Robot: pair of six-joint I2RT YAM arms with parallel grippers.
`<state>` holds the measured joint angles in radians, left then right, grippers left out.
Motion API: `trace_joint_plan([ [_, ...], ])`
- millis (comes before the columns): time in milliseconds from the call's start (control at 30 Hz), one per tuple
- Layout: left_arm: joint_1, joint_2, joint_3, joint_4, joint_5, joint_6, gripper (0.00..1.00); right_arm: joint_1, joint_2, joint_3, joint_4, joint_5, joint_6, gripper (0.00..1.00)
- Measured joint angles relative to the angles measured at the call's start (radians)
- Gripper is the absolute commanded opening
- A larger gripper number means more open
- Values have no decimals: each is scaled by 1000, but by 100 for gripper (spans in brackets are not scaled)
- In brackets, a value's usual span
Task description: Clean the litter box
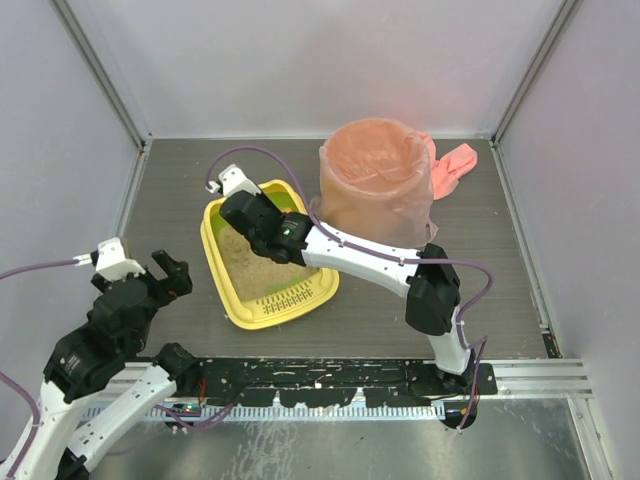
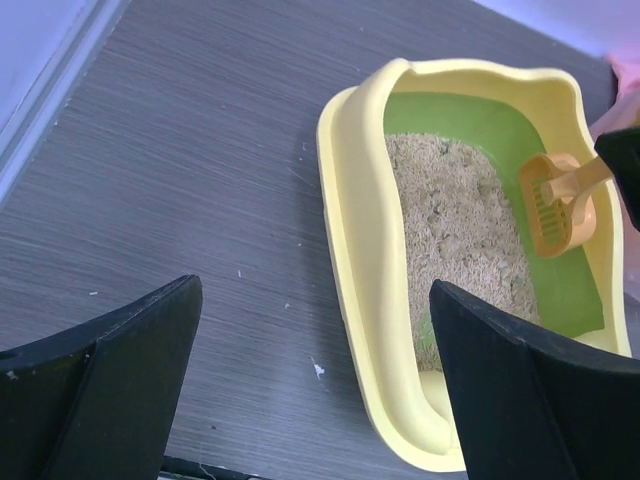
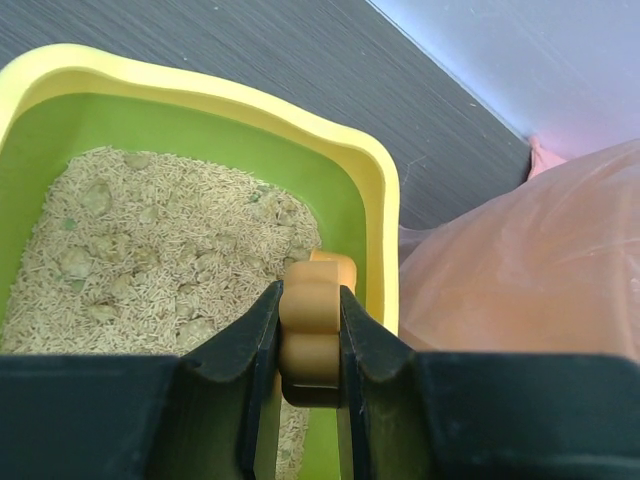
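The litter box (image 1: pixel 228 300) is a yellow tray with a green inner wall and beige litter (image 1: pixel 250 262), and a slotted ledge at its near end. My right gripper (image 1: pixel 265 240) reaches into its far right part. In the right wrist view this gripper (image 3: pixel 310 300) is shut on the handle of the small orange scoop (image 3: pixel 312 325), above the litter (image 3: pixel 150 250) by the green wall. The left wrist view shows the scoop (image 2: pixel 555 205) with its slotted head down against the green wall, and the yellow rim (image 2: pixel 350 200). My left gripper (image 1: pixel 150 275) is open and empty left of the box, above the table (image 2: pixel 315 300).
A round bin lined with a pink bag (image 1: pixel 378 180) stands just to the right of the box's far right corner, close to its rim (image 3: pixel 385 190); the bag (image 3: pixel 520 260) fills the right of the right wrist view. Grey walls enclose the dark table (image 1: pixel 480 280). A black rail (image 1: pixel 330 375) runs along the near edge.
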<state>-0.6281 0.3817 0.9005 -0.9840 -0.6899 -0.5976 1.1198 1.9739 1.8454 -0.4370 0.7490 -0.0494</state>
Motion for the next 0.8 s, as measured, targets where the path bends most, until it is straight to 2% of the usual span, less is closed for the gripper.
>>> trace_joint_plan([
  [333, 0, -125, -10, -28, -74, -43, 98, -3, 58, 26, -35, 10, -37, 0],
  [800, 0, -136, -32, -27, -74, -43, 98, -28, 97, 32, -32, -95, 0, 1],
])
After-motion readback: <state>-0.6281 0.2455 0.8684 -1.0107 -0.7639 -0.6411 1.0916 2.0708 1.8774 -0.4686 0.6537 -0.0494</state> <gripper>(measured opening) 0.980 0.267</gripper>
